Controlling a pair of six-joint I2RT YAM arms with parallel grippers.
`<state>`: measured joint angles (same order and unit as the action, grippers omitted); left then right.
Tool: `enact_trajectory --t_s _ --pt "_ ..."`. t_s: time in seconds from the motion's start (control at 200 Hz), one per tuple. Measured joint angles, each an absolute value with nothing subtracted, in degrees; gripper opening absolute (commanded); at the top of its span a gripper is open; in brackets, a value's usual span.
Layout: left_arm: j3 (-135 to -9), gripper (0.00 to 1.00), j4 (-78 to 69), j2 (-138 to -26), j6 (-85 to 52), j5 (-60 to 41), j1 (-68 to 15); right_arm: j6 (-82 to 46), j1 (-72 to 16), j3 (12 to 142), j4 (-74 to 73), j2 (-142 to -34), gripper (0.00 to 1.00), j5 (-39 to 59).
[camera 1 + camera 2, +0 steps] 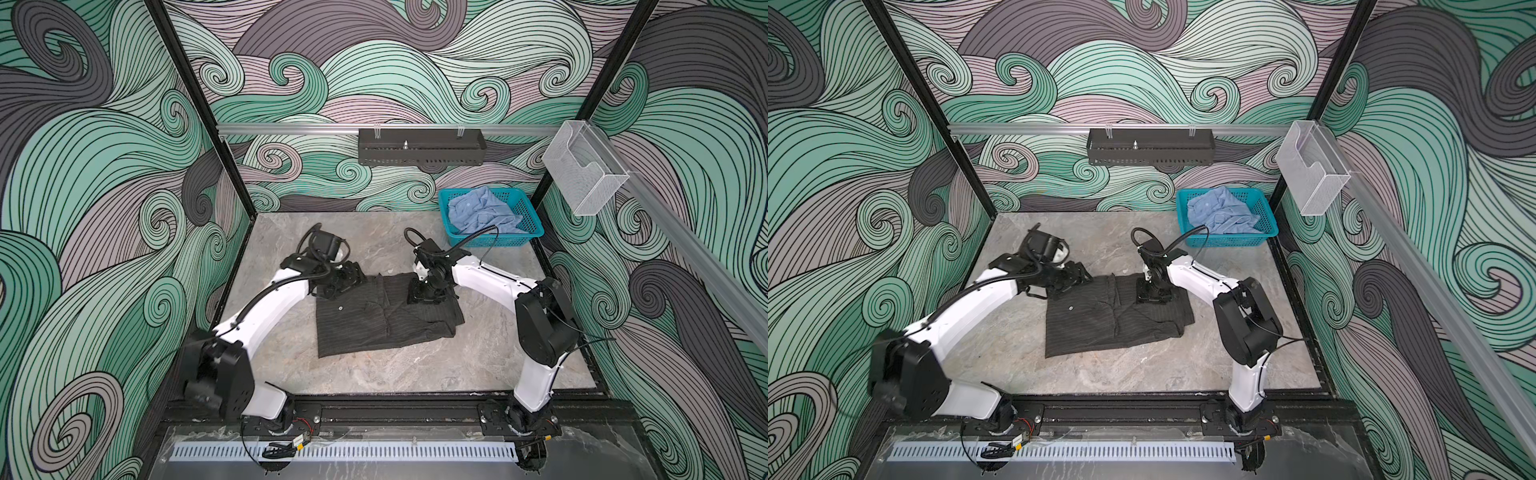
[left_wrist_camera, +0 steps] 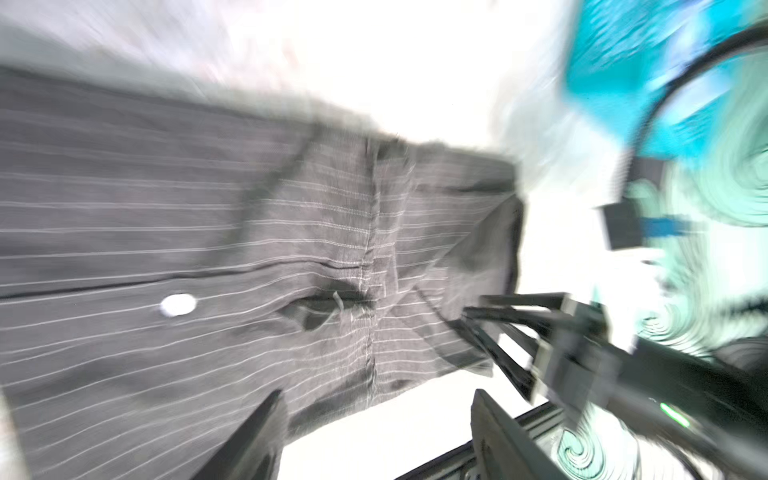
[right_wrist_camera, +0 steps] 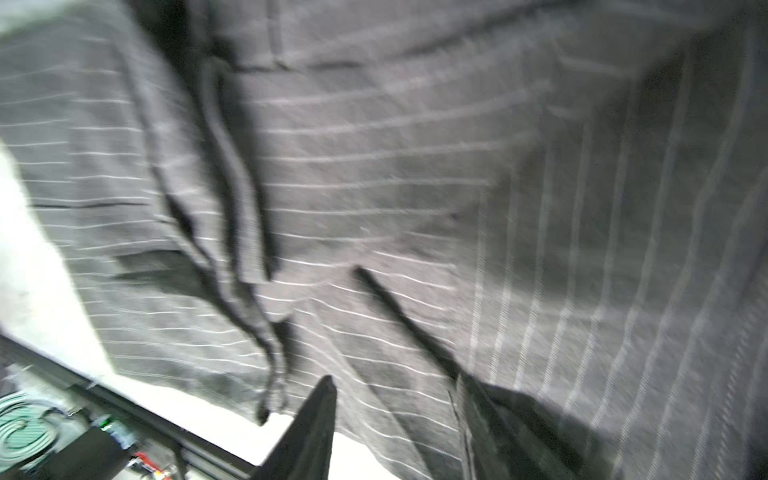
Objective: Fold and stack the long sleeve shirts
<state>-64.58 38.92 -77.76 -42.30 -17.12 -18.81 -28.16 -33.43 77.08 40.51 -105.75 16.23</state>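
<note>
Top views show the grey shirt folded on the table, the blue shirt crumpled in its basket. Left gripper and right gripper hover over grey cloth, jaws parted, empty; half remains, we judge.

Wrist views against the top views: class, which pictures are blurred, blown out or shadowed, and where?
Left wrist view: motion-smeared towards the top and right, the table blown out white, the teal basket a streak. Right wrist view: milder blur, a dark diagonal shadow across the pinstriped shirt. Both top views: sharp and evenly lit.
</note>
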Motion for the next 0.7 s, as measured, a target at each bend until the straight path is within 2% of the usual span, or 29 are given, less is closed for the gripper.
enact_trajectory --t_s 0.105,0.15,0.321,0.701 --pt "-57.0 0.67 39.5 -70.9 -40.6 -16.9 -12.1 -30.3 -33.5 77.3 36.5 -106.1 0.15 20.3" --pt "-52.9 0.67 39.6 -69.8 -40.1 -16.9 -9.3 -31.7 -33.7 77.5 34.5 -106.9 0.1 22.1" --pt "-42.2 0.66 40.3 -70.6 -38.7 -17.4 -3.2 -36.9 -34.7 78.2 26.2 -111.4 0.07 27.8" --pt "-41.7 0.57 36.2 -81.8 -35.3 -19.8 2.7 -41.8 -35.7 74.0 17.8 -115.2 0.05 30.1"
